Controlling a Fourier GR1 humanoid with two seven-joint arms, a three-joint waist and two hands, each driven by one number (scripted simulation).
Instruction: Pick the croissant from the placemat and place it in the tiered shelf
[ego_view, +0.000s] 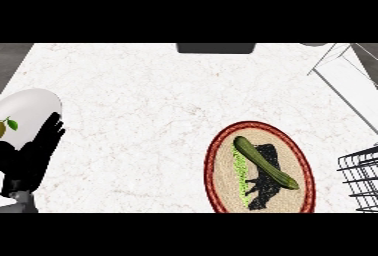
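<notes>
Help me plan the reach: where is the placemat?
Head view, lower right: the oval placemat lies left of the wire shelf, a long green item on it.

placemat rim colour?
Dark red rim on the placemat, around a tan woven centre; head view.

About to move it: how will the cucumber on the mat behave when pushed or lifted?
Long and round, the cucumber would probably roll on the flat mat if nudged sideways. Its smooth skin may be slippery. It looks straight, so likely stiff.
</notes>
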